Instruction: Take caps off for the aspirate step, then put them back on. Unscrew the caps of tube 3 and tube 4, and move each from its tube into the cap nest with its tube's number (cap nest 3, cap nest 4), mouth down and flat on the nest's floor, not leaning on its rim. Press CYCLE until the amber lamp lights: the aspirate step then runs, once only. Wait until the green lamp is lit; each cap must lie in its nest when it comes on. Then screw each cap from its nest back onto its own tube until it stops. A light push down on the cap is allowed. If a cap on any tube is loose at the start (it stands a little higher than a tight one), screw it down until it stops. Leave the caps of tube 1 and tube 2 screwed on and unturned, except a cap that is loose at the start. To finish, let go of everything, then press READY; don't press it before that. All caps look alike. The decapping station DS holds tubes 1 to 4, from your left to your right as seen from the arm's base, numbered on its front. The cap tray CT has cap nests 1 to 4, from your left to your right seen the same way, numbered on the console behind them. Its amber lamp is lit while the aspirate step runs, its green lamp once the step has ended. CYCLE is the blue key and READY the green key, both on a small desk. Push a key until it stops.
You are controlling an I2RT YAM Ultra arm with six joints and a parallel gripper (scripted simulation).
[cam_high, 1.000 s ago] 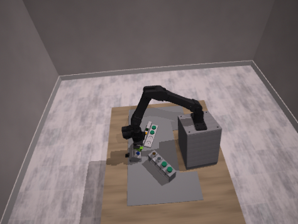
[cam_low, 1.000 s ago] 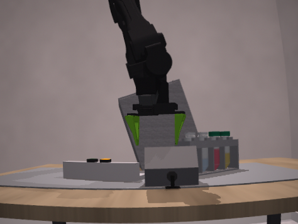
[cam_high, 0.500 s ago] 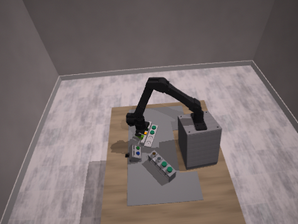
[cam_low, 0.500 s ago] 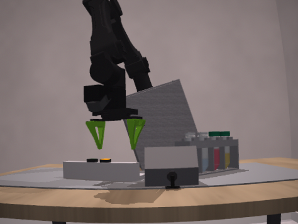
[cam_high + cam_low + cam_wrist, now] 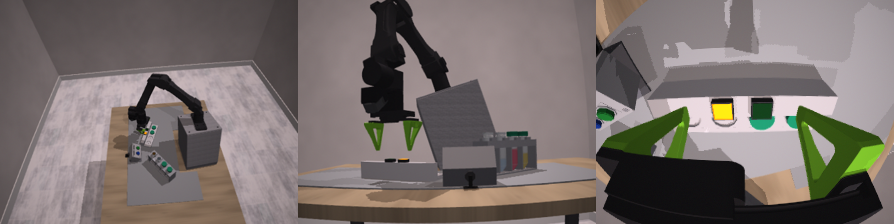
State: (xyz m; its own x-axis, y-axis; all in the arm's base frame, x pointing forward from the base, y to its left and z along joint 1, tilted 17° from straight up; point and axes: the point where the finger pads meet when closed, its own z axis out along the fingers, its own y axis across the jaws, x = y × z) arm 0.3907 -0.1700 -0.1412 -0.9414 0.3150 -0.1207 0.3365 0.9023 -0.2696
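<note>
My gripper [image 5: 143, 129] [image 5: 393, 147] [image 5: 742, 112] is open and empty, hanging a little above the cap tray's console [image 5: 398, 170] [image 5: 816, 104]. The amber lamp [image 5: 145, 133] [image 5: 403, 160] [image 5: 723, 110] is lit. The green lamp [image 5: 390, 160] [image 5: 761, 106] beside it is dark. Two green caps [image 5: 154, 128] [image 5: 151, 133] [image 5: 760, 123] [image 5: 792, 121] lie in cap nests 4 and 3. In the decapping station [image 5: 157, 170] [image 5: 532, 151], two tubes [image 5: 154, 154] [image 5: 159, 158] [image 5: 486, 136] [image 5: 499, 135] stand open. The other two tubes keep their green caps [image 5: 163, 163] [image 5: 169, 170] [image 5: 512, 134] [image 5: 522, 133].
The key desk [image 5: 133, 157] [image 5: 469, 157] with the green key [image 5: 137, 147] [image 5: 605, 112] and blue key [image 5: 137, 153] [image 5: 599, 124] stands between tray and station. The arm's grey pedestal [image 5: 201, 148] [image 5: 455, 119] rises to the right. Nests 1 and 2 [image 5: 148, 142] [image 5: 150, 138] are empty.
</note>
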